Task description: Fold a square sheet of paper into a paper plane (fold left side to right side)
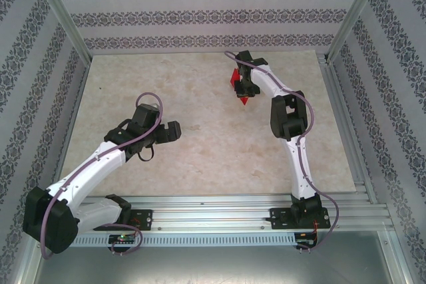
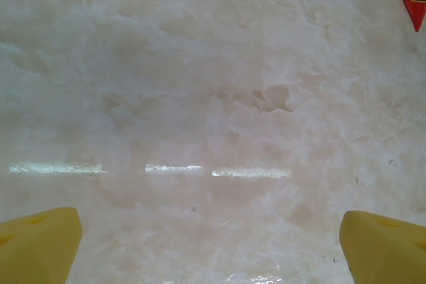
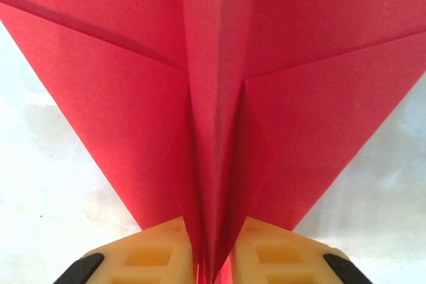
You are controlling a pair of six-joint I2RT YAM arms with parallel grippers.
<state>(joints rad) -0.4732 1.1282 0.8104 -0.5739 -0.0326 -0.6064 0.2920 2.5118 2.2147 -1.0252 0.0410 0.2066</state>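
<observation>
Pinched by keel in right hand point(image 3: 213, 261) at 1 o'clock, likely to hold crease shut: plane point(image 3: 213, 98). At 8 o'clock, left hand point(image 2: 212, 237) wide open, empty.

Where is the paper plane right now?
Top external view: the paper plane is over the far right part of the table, pinched in the right gripper. Right wrist view shows its centre fold between the fingers.

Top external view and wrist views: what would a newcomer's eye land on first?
The bright red paper plane, on the far side of the marble table, is the only strong colour. The right hand pinches its centre keel between yellow fingers. The left hand hangs wide open over the tabletop, centre-left.
</observation>
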